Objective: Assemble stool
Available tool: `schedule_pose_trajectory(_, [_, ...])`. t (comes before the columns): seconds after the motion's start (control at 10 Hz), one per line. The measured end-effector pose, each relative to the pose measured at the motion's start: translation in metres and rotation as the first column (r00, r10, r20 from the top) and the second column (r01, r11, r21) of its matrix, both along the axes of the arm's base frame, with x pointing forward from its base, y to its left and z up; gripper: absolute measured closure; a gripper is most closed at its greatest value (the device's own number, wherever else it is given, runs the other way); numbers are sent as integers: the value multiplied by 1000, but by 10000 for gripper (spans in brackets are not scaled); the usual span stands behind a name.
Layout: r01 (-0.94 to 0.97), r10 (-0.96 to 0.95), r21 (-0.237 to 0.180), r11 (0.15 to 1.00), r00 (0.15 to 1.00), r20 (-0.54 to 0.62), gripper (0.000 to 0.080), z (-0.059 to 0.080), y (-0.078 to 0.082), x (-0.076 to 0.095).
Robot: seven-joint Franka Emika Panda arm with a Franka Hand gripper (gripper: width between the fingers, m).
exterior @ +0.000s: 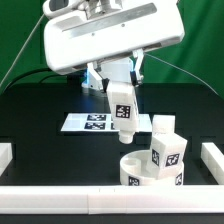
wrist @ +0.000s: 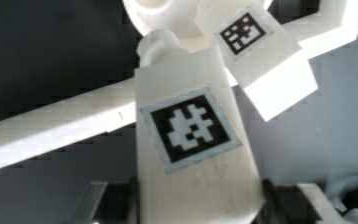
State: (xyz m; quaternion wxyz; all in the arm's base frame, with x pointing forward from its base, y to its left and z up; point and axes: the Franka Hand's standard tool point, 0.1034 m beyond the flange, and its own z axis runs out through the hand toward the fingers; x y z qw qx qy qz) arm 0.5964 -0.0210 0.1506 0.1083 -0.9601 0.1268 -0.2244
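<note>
My gripper (exterior: 120,88) is shut on a white blocky stool leg (exterior: 122,108) with a square tag, holding it upright in the air. The leg hangs just above and to the exterior view's left of the round white seat (exterior: 140,178), which lies on the black table. Another tagged leg (exterior: 166,152) stands in the seat, and a further white leg (exterior: 162,126) rises behind it. In the wrist view the held leg (wrist: 190,125) fills the middle between the two fingers of my gripper (wrist: 211,205). A tagged leg (wrist: 247,30) shows beyond its far end.
The marker board (exterior: 88,122) lies flat behind the held leg. Plain white border blocks stand at the exterior view's left (exterior: 5,155), right (exterior: 212,156) and front (exterior: 90,200). A white bar (wrist: 51,125) crosses behind the held leg in the wrist view.
</note>
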Motion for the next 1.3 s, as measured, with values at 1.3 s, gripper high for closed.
schedule_pose_trajectory(1.3, [28,-28,-30,999,1000,-1,479,-38,3,-9])
